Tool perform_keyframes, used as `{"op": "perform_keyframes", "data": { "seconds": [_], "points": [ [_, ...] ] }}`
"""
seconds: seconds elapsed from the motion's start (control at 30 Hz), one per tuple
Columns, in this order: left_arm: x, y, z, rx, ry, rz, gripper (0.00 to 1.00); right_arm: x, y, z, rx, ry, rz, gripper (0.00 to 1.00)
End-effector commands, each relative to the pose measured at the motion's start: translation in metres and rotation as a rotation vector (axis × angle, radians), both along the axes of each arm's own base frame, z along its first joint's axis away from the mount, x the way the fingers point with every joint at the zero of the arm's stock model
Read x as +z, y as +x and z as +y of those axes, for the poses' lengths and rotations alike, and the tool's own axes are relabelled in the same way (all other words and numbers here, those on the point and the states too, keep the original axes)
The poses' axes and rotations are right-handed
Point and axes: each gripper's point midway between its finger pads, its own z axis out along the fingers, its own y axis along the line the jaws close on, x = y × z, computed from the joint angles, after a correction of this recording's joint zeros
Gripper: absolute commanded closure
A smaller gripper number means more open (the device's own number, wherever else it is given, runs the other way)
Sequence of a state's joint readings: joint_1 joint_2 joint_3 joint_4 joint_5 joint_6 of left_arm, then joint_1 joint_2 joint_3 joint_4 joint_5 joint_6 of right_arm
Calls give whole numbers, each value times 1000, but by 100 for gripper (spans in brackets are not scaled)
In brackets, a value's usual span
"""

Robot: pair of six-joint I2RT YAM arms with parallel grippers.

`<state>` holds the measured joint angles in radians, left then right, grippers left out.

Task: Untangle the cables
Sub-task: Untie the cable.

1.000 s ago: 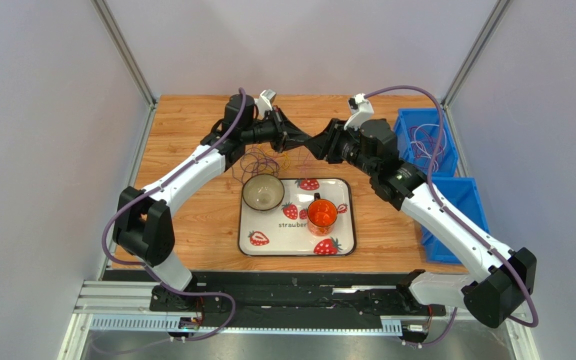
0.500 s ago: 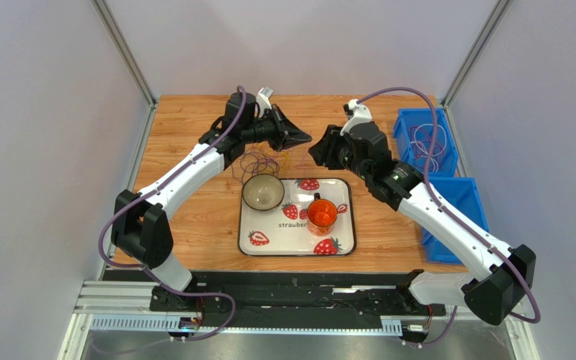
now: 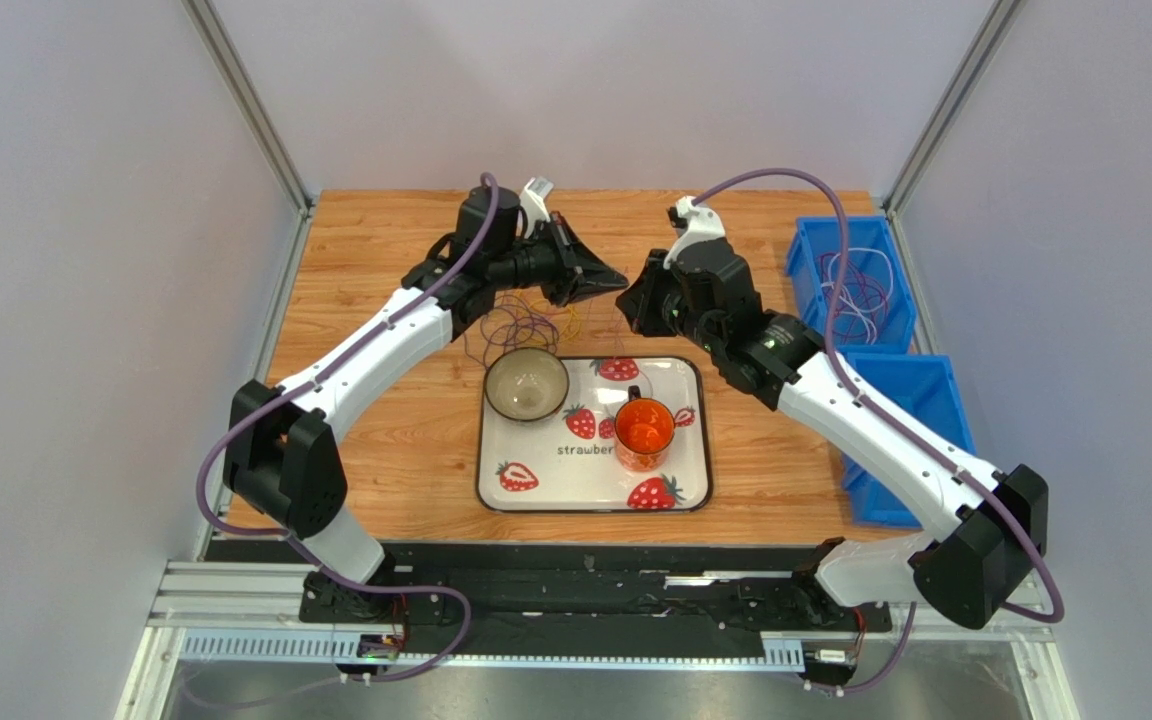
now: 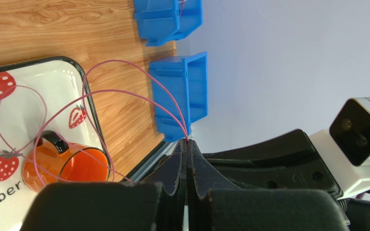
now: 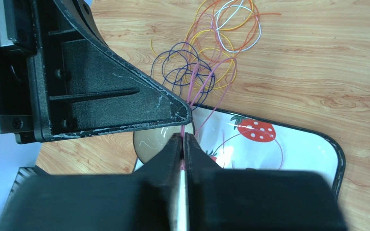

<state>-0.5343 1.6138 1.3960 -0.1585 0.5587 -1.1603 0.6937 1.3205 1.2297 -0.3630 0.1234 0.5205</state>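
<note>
Pink, thin looped cables point(image 5: 192, 89) between matte black left hand point(image 4: 188, 143) and right hand point(image 5: 182, 138).

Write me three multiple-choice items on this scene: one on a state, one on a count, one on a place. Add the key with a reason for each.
1. The left hand is: A wide open; B shut on a pink cable; C shut on a spoon.
2. Blue bins at the table's right edge: A one; B two; C four.
3. The orange cup stands: A in a blue bin; B in the left hand; C on the strawberry tray.

Key:
1 B: the left wrist view shows its jaws pressed together with the pink cable pinched at the tips.
2 B: the top view shows two, one behind the other.
3 C: the top view shows it on the tray's right half.
</note>
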Motion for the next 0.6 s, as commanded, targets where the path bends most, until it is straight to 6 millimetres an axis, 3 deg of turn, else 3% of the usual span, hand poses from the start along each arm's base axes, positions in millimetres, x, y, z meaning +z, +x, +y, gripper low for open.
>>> {"op": "perform_keyframes", "data": {
  "seconds": [0.0,0.23,0.3,0.37,0.4,0.5,0.57],
  "points": [
    [37,-7,-1,-9,-40,-82,100,27,5,1,-20,22,-65,100],
    [49,-9,3,-19,-8,-135,100,43,5,-9,-38,-5,-102,100],
    [50,-13,8,-14,24,-139,94,55,6,-16,-53,-29,-134,100],
    [56,-15,16,0,59,-176,73,69,5,-22,-62,-41,-159,100],
    [56,-15,19,5,72,-183,50,73,6,-26,-67,-62,-176,100],
    [58,-17,38,29,106,-210,14,89,6,-37,-77,-87,-213,100],
    [59,-17,60,51,128,-220,10,94,7,-45,-86,-114,-223,100]
  ]
}}
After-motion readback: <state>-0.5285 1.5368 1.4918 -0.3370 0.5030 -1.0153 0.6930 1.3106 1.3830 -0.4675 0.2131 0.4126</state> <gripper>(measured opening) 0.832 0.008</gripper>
